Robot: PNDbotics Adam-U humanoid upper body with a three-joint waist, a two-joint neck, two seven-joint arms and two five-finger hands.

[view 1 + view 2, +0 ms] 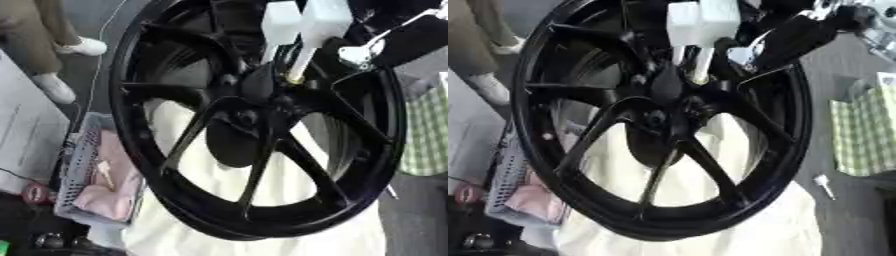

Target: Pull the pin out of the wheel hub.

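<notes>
So the big thing here is the black multi-spoke alloy wheel point(262, 125), lying flat with its face up, resting on a cream cloth point(710, 220) that spreads out well below the hand. The robot's right hand point(798, 35) comes in from the upper right corner, black with silver bits, and it sits against the upper spokes just right of the hub. Honestly I can't tell whether its fingers are curled round anything or just lying there, the white blocky parts point(702, 20) up top hide too much. Just left of and below the hand there's a slim pale pin with a brassy tip point(296, 65) poking into the dark round hub centre point(258, 85); that's the thing to get out. No left hand showing anywhere. My take on doing this well: pull straight back along the pin's own line, not sideways, since any angle will probably bind it in the hole. The wheel isn't braced by anything I can see, so go slow or it may rock on the cloth.
</notes>
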